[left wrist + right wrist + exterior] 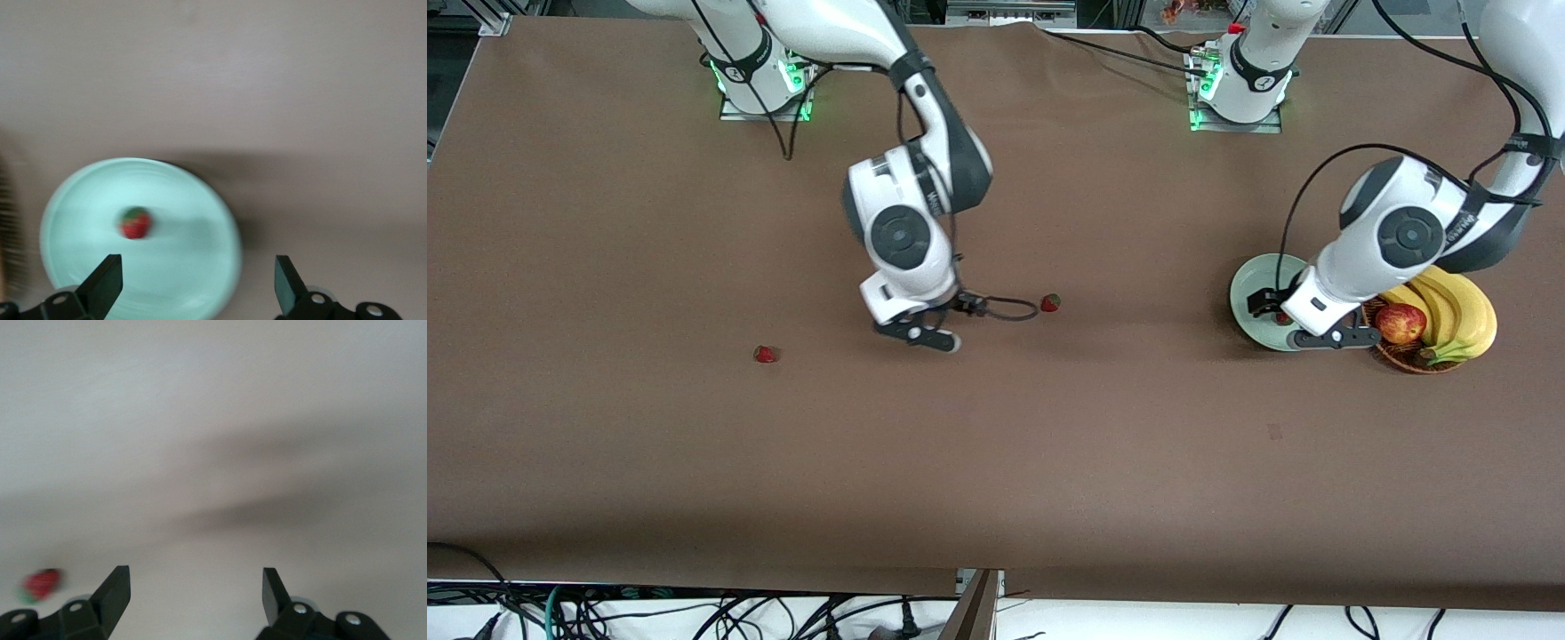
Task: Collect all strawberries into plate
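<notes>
Front view: left gripper (193,283) (fingers apart) over plate (200,280) holding 1 strawberry (135,223); right gripper (193,593) apart.

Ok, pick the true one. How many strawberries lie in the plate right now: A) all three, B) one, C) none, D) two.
B: the left wrist view shows a single strawberry in the plate under the open left gripper; the two other strawberries lie on the table.

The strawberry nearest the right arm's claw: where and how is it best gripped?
Probably from straight above, fingers closing across the red body of the strawberry below its green top. It lies alone on the bare table, small and rounded, so any side is free. The right claw is open beside it.
</notes>
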Controlling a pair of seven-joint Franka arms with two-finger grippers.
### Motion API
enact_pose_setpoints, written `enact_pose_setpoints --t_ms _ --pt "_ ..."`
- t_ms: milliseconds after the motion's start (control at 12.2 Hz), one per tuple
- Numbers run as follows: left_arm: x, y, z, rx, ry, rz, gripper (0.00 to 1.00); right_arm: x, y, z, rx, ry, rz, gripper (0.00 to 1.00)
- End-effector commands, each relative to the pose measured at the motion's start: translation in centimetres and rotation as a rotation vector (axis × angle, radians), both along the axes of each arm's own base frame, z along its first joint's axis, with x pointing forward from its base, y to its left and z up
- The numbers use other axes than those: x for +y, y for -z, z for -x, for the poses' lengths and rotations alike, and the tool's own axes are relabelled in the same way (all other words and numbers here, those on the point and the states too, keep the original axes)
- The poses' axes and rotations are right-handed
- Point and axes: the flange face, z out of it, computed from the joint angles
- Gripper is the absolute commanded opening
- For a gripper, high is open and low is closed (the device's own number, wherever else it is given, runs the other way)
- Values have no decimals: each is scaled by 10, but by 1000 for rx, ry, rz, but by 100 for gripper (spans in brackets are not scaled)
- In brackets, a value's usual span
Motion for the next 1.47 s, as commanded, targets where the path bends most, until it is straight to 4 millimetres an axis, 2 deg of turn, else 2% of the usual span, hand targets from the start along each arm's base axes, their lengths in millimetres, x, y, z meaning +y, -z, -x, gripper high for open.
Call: enact_pose_setpoints --t_ms 0,82,163,245,408,490,572,654,817,899,1144,1307,1389 --pt "-104 -24 10 -23 -94 15 100 -76 13 -17 33 -191 26 88" --pt "-149 -20 15 -22 -129 25 100 -113 21 -25 31 -256 36 88" --pt "-188 -12 21 -21 -165 17 100 -145 38 -27 20 -316 41 88" --pt "-229 -8 28 -34 -187 15 100 -172 52 -29 -7 -361 50 88" --pt "-291 24 43 -36 -206 -17 100 -220 74 -32 -56 -415 74 88" --pt "-308 42 49 -55 -223 -4 100 -238 76 -37 -60 -438 74 88" --pt "-322 59 58 -69 -233 8 100 -252 77 -41 -57 -440 66 88" --pt "-330 75 63 -74 -237 1 100 -258 78 -42 -55 -447 65 88" --pt "-336 93 63 -107 -234 11 100 -268 81 -44 -54 -450 59 88" --pt "-335 102 62 -108 -238 17 100 -268 90 -43 -47 -446 42 88" --pt "-334 113 50 -107 -249 30 100 -286 107 -42 -51 -457 3 81" --pt "-338 123 50 -91 -247 32 100 -293 112 -43 -51 -464 -10 74" --pt "-342 124 55 -88 -246 32 100 -294 112 -43 -49 -467 -11 67"
